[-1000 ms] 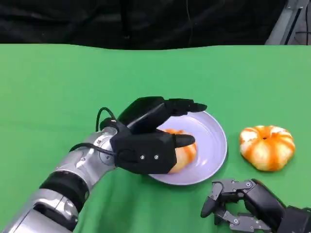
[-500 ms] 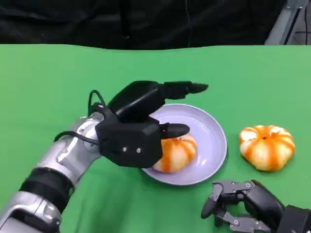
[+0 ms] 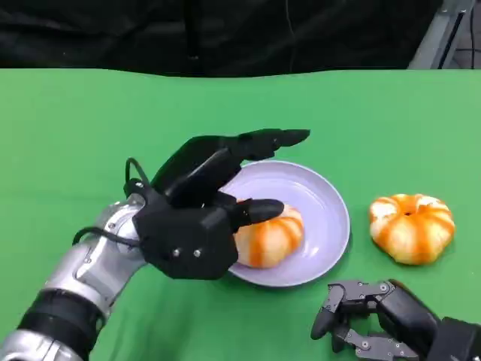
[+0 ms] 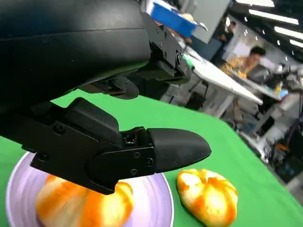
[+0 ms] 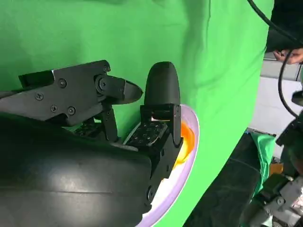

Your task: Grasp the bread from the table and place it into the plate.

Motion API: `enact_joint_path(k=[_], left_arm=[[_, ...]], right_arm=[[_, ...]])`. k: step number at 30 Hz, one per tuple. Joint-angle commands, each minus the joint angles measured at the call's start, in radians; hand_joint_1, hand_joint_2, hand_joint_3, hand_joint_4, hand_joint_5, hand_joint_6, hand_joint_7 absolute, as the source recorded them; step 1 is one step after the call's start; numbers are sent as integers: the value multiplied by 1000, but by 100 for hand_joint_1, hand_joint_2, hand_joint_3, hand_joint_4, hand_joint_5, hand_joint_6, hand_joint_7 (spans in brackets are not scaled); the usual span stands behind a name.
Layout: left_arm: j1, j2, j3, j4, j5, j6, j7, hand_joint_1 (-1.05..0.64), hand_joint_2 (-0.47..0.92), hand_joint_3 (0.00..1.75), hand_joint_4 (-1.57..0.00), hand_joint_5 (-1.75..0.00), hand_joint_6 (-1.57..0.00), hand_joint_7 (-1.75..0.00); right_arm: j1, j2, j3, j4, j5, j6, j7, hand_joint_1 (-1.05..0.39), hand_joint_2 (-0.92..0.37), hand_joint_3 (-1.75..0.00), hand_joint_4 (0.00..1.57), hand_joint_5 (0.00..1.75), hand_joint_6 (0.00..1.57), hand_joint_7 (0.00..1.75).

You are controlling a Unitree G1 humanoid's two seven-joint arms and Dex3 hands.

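An orange-striped bread [image 3: 269, 236] lies in the lavender plate [image 3: 325, 201], on the side nearer me. My left hand [image 3: 201, 204] hovers at the plate's left edge with its fingers spread, holding nothing; its thumb tip is just over the bread. In the left wrist view the bread [image 4: 71, 208] sits on the plate [image 4: 166, 201] below the thumb. A second, similar bread [image 3: 412, 228] rests on the table to the right of the plate. My right hand [image 3: 374, 320] rests low at the table's near right, fingers loosely bent and apart, holding nothing.
The green tablecloth [image 3: 90, 135] covers the whole table, with bare cloth at the left and the back. A dark backdrop runs behind the far edge. The right wrist view catches the plate's rim [image 5: 191, 156] and a sliver of orange bread [image 5: 185, 141].
My left hand has let go of the bread and drawn back to the left, fingers spreading. The bread stays in the plate. The right hand has not moved.
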Motion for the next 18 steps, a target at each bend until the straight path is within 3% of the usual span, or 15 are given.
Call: enact_joint_path(k=[1,8,18], left_arm=[[53,-11,48,-23,-59,-46,50,-84,92,58,-59,-3,-45,-2],[56,-16,57,-22,-58,-52,47,-84,92,56,-60,-3,-46,-2],[233,-81,186,-76,-385,-183,-30,-74,92,44,-76,-5,-54,-2]], right_arm=[[-4,-13,-8,15,12,-19,4,-2,-92,-48,72,149,79,114],[-7,-13,-8,22,12,-25,5,-2,-92,-49,72,148,80,113],[-10,-18,-15,33,35,-25,28,-2,-92,-48,73,148,79,110]])
